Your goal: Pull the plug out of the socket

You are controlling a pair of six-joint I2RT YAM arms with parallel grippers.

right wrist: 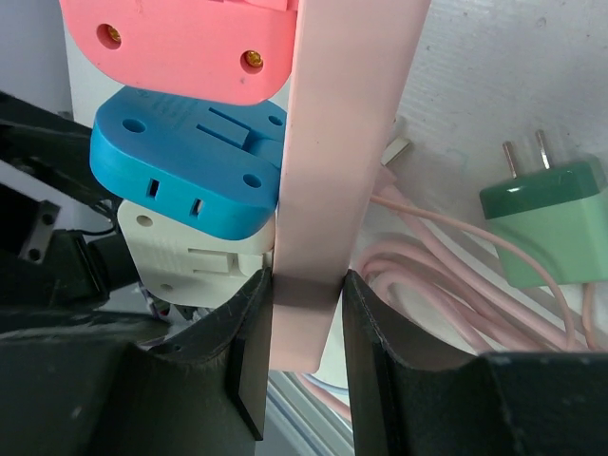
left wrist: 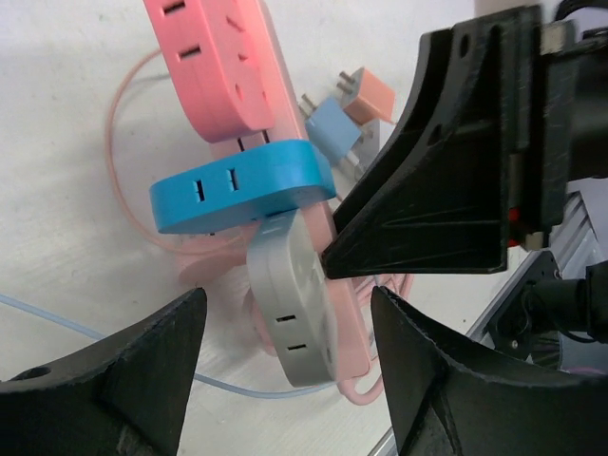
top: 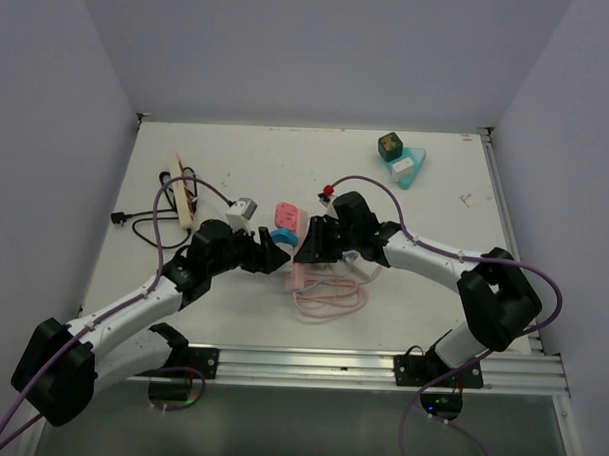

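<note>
The socket is a pink power strip point(right wrist: 337, 142) standing on edge, with my right gripper point(right wrist: 306, 304) shut on its end. Three plugs sit in a row on its face: a pink one point(right wrist: 180, 47), a blue one point(right wrist: 185, 161) and a grey-white one point(right wrist: 190, 256). In the left wrist view the grey plug point(left wrist: 290, 309) lies between the fingers of my left gripper point(left wrist: 288, 313). That gripper is open, and its fingers point(left wrist: 142, 370) stand apart from the plug's sides. From above, the left gripper point(top: 274, 255) and right gripper point(top: 309, 250) meet at the strip.
The strip's pink cable point(top: 327, 289) is coiled on the table just before the grippers. Loose green point(right wrist: 546, 228), blue point(left wrist: 332, 128) and orange point(left wrist: 370, 95) plugs lie beside it. A white adapter point(top: 243, 211), a wooden strip point(top: 180, 189) and a green cube point(top: 389, 145) lie farther back.
</note>
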